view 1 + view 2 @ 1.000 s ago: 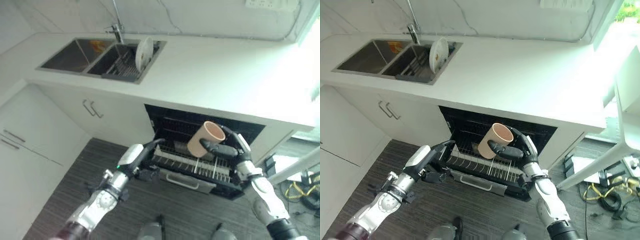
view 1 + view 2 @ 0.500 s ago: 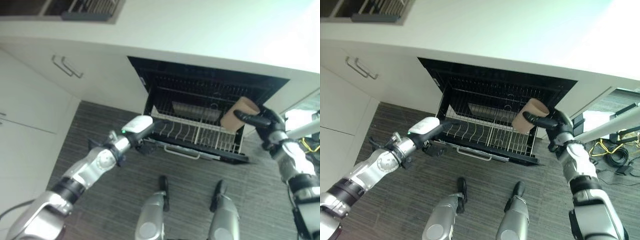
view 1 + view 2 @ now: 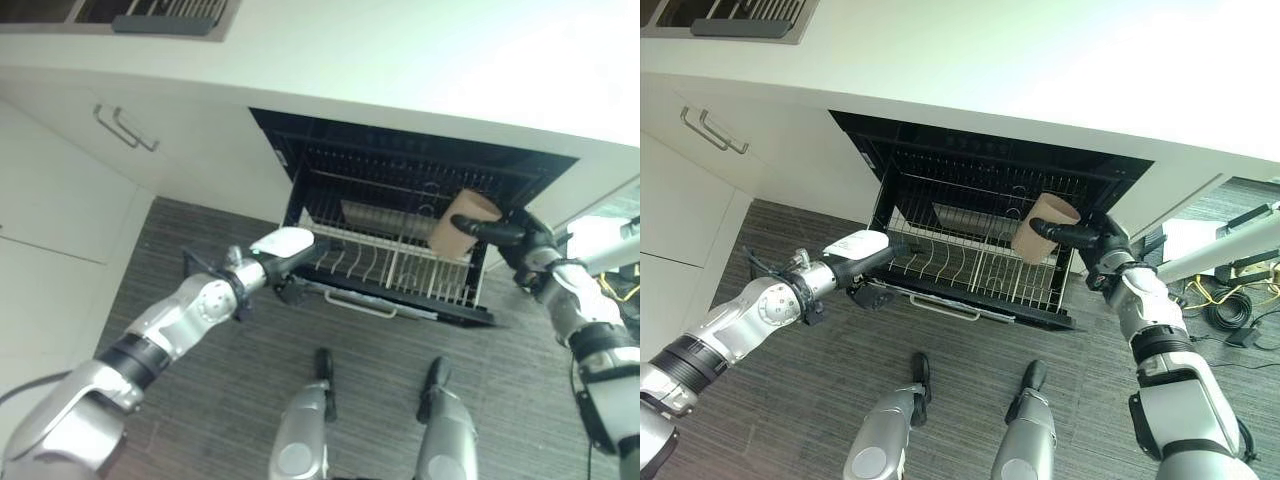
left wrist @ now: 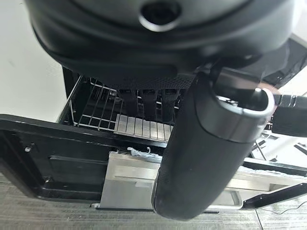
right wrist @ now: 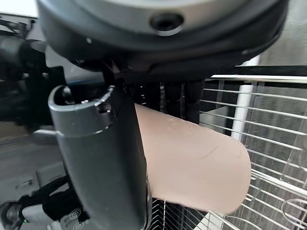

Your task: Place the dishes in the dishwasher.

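Note:
A tan cup (image 3: 460,222) hangs tilted over the right end of the pulled-out wire rack (image 3: 375,272) of the open dishwasher. My right hand (image 3: 522,242) is shut on it, and in the right wrist view the thumb (image 5: 103,158) lies along the cup (image 5: 192,163). My left hand (image 3: 285,243) is at the rack's front left corner, its fingers reaching straight towards the wire rack (image 4: 93,112) and its thumb (image 4: 206,148) hanging over the door. It holds nothing.
The dishwasher door (image 3: 400,305) lies folded down towards me with a silver handle (image 3: 365,303). The white counter (image 3: 400,60) overhangs the opening. White cabinets with bar handles (image 3: 125,128) stand to the left. A dark drying rack (image 3: 165,22) shows at the top left.
The camera tilted down and lost most of the sink. My right hand has carried the cup down and rightwards, over the right end of the rack. The left hand stays at the rack's corner.

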Controlling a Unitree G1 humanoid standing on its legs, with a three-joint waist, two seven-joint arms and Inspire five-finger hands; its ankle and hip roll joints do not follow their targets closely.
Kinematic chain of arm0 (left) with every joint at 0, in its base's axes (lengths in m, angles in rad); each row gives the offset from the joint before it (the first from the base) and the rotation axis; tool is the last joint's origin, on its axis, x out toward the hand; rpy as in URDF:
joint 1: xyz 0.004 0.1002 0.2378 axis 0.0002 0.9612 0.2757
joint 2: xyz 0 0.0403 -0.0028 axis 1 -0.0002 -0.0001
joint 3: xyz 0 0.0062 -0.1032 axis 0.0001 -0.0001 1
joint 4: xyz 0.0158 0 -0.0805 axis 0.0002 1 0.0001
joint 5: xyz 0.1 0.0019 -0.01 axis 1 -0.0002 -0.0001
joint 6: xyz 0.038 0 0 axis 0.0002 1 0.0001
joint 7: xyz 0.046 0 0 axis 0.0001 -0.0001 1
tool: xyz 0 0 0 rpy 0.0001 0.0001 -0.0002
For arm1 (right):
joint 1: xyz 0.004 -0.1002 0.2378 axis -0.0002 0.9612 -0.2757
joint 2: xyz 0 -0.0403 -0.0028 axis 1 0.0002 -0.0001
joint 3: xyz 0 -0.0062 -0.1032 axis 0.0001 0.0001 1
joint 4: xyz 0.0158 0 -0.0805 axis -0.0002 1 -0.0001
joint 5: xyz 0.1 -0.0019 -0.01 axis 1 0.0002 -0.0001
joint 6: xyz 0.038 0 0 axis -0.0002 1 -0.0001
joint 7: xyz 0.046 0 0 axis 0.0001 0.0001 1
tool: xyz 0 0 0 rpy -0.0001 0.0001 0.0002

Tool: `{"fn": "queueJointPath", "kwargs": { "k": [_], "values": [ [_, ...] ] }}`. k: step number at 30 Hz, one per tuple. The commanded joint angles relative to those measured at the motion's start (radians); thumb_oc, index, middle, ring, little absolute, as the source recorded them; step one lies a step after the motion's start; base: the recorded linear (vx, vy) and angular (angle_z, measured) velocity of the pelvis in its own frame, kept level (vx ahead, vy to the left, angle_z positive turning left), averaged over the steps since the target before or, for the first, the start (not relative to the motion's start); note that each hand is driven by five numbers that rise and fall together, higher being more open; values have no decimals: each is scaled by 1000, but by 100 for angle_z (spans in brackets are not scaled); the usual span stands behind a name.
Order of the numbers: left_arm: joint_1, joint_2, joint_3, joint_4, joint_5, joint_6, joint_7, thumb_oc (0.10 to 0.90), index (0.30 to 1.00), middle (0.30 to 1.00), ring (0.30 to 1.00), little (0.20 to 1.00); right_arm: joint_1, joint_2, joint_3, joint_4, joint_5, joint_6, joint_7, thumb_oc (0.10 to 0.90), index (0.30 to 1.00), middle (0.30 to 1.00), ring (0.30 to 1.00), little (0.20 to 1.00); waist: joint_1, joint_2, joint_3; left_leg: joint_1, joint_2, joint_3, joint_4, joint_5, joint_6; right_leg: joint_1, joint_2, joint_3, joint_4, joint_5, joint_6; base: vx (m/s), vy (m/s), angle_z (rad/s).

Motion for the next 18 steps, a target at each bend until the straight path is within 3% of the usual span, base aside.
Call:
{"fn": "queueJointPath", "kwargs": {
  "k": [1, 4, 9, 10, 11, 18],
  "values": [
    [-37, 54, 60, -86, -63, -27, 22, 800, 900, 900, 900, 900, -55, -21, 12, -27, -103, -71, -8, 400, 300, 300, 300, 300, 15, 2, -47, -12, 21, 20, 91, -134, 21, 37, 21, 34, 26, -104, 54, 47, 17, -3],
    [-30, 60, 66, -106, -58, -23, 12, 800, 900, 900, 900, 900, -34, -23, 21, -13, -204, -52, -20, 400, 300, 300, 300, 300, 16, 3, -44, -13, 20, 21, 91, -135, 23, 38, 21, 34, 26, -105, 55, 10, 1, -1],
    [3, 41, 87, -95, 6, -25, 27, 800, 900, 900, 900, 900, 63, -6, 54, -5, -322, -100, -12, 416, 324, 324, 324, 324, 8, -4, -31, -10, 25, 24, 91, -132, 23, 37, 26, 36, 26, -102, 53, 12, -13, -4],
    [1, 40, 89, -92, 8, -26, 26, 800, 900, 900, 900, 900, 64, -6, 55, -2, -327, -102, -15, 522, 484, 484, 484, 484, 8, -4, -30, -11, 25, 24, 91, -131, 22, 36, 26, 36, 26, -101, 54, -11, -28, -4],
    [-1, 37, 91, -89, 11, -26, 26, 800, 900, 900, 900, 900, 63, -7, 58, 3, -338, -105, -22, 800, 900, 900, 900, 900, 8, -4, -28, -11, 24, 24, 91, -130, 23, 34, 27, 37, 26, -100, 54, -13, -13, -5],
    [-16, 24, 92, -79, 21, -9, 13, 800, 900, 900, 900, 900, 69, -14, 90, -21, -502, -138, -161, 800, 900, 900, 900, 900, 0, -11, -25, -4, 27, 30, 91, -126, 22, 35, 29, 37, 26, -98, 54, -7, -14, -3]
  ]
}}
